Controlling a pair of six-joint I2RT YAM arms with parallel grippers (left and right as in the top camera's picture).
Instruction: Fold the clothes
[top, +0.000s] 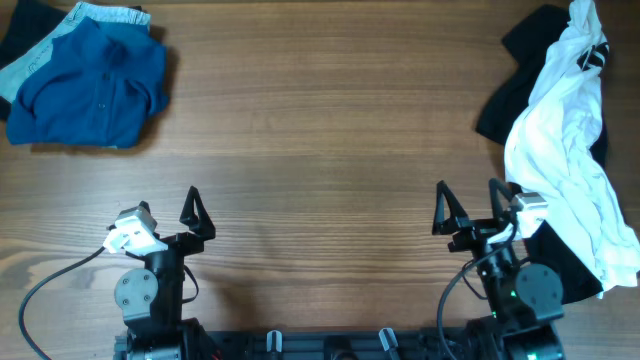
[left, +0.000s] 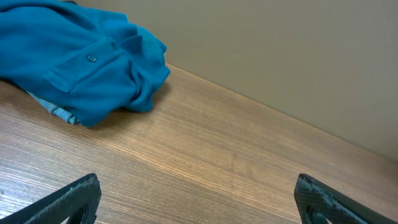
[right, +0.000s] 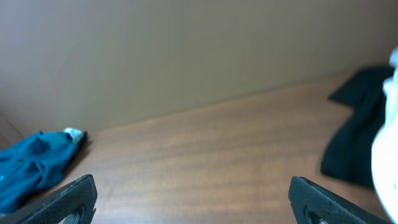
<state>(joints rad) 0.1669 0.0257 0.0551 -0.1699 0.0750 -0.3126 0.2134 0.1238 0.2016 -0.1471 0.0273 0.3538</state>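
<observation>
My left gripper (top: 163, 207) and my right gripper (top: 468, 203) sit at the near edge of a wood-grain desk (top: 320, 140). Both have their fingers spread wide and hold nothing. A broad bare stretch of desk lies ahead of and between the 2 grippers.

Far ahead of my left gripper and off to its left, at the desk's far corner, the teal-blue shirt (top: 95, 85) lies in a crumpled heap with a buttoned placket showing. It rests on pale-blue jeans (top: 28, 68), whose edge peeks out beneath it.

Just to the right of my right gripper, a white garment (top: 565, 150) drapes over black cloth (top: 520, 95) and runs on toward the far right corner. A plain beige wall (right: 186, 56) rises beyond the desk's far edge.
</observation>
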